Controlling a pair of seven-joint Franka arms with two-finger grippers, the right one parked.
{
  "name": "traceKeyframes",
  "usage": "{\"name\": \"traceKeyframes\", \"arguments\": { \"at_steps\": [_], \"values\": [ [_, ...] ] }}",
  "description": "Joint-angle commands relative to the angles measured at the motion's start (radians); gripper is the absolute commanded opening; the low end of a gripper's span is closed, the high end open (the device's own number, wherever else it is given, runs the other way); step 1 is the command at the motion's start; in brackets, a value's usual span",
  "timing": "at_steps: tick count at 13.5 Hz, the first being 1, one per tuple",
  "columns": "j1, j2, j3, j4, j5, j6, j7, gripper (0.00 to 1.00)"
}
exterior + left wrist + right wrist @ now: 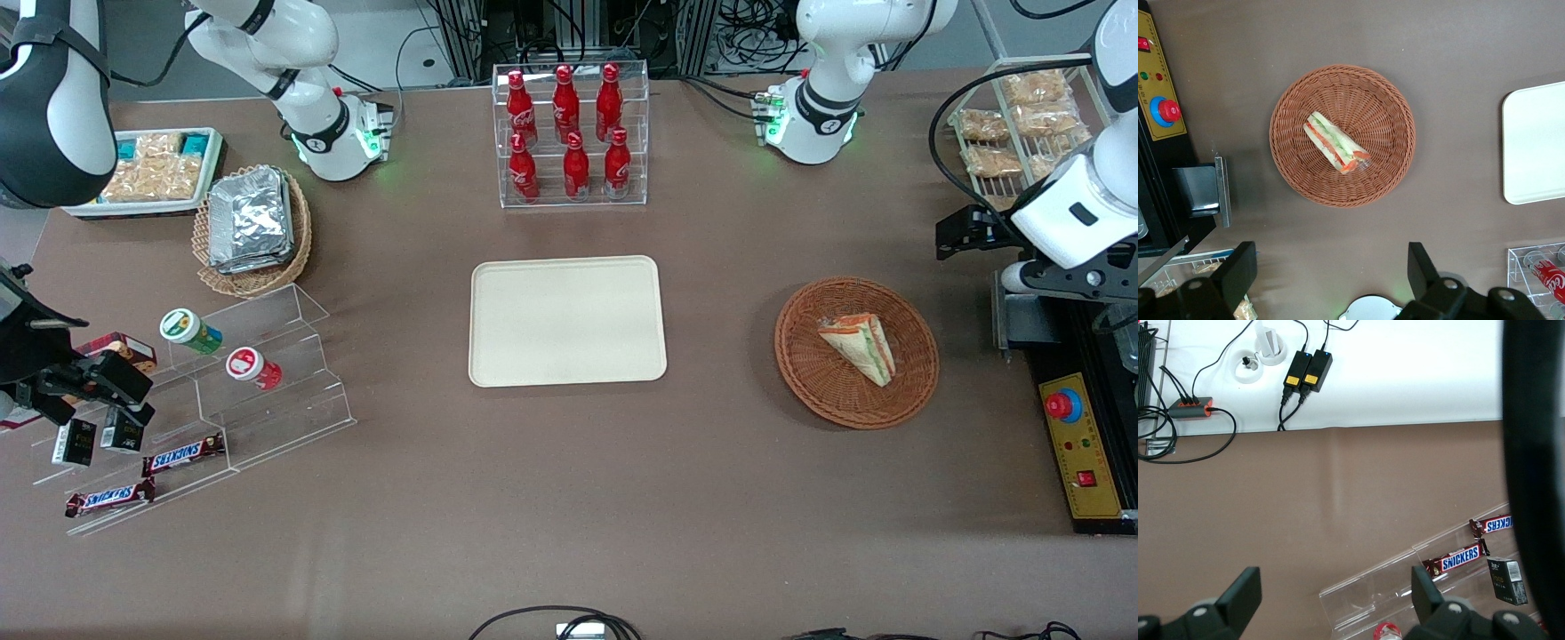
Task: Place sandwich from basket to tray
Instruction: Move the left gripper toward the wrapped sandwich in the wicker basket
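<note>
The sandwich [861,345] is a clear-wrapped triangular wedge with green, red and orange stripes. It lies in the reddish-brown wicker basket [813,378] toward the working arm's end of the table. The cream tray [566,320] sits bare at the table's middle. My left gripper [958,236] hangs above the table beside the basket, a little farther from the front camera than it. It is open and holds nothing. The left wrist view shows the sandwich [1335,143] in the basket [1385,113], apart from the spread fingers of the gripper [1331,273], and an edge of the tray [1535,147].
A clear rack of red bottles [571,133] stands farther back than the tray. A control box with a red button [1080,444] and a wire rack of snacks [1022,124] flank the basket. A tan basket of foil packs [253,227] and clear steps with snacks [222,391] lie toward the parked arm's end.
</note>
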Motion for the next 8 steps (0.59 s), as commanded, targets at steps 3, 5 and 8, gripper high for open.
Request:
{"name": "traceKeyframes", "arguments": {
  "at_steps": [3, 5, 8],
  "values": [
    [0.003, -0.010, 0.007, -0.016, -0.013, 0.020, 0.011, 1.00],
    [0.003, -0.002, 0.009, -0.019, 0.004, 0.038, 0.006, 1.00],
    [0.004, -0.003, 0.013, -0.091, 0.009, 0.081, 0.002, 1.00]
  ]
}}
